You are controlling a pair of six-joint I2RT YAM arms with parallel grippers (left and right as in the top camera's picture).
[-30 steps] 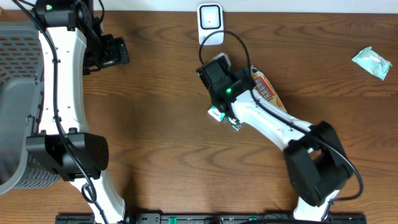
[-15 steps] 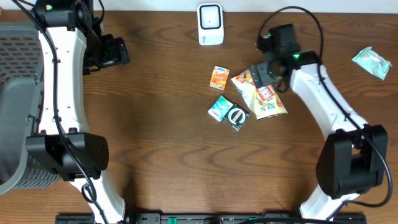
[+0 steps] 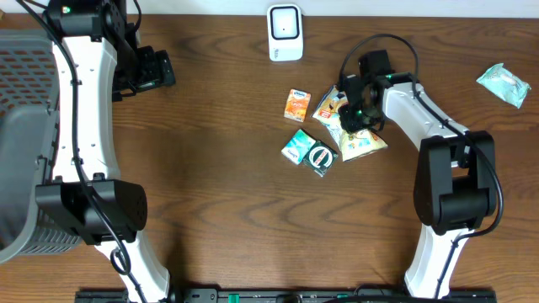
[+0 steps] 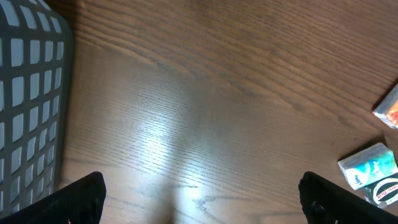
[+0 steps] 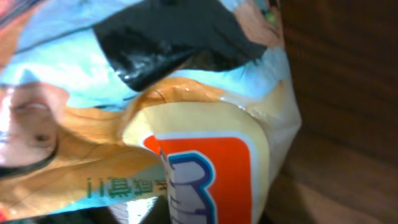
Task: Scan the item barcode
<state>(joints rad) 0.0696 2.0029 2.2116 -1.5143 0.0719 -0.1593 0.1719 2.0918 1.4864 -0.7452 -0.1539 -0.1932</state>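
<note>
Since the previous frame, my right gripper [image 3: 352, 111] has shifted slightly across the table and settled onto the bag [image 3: 364, 145]. The packs, scanner and left arm have not moved.

1. Bag: lies flat on the table [image 3: 219, 194], right of centre, part under my right gripper. In the right wrist view its crumpled film [image 5: 186, 124] fills nearly the whole frame: yellow, light blue, a black patch and an orange-red label. No barcode can be made out.
2. Right gripper: jaws are pressed together, pinching the bag's film. The fingertips are hidden in both views.
3. Scanner [image 3: 285, 32]: stands at the far table edge, well apart from the bag, up and to its left in the overhead view.
4. Nearby items: an orange pack [image 3: 296, 103] just left of the bag; a teal pack [image 3: 296, 146] touching a round-logo pack [image 3: 321, 158] below it. A green packet [image 3: 503, 84] lies well apart, near the right edge.
5. Left gripper [image 3: 158, 71]: jaws spread wide, holding nothing, above bare table beside the basket [image 3: 21, 126].
</note>
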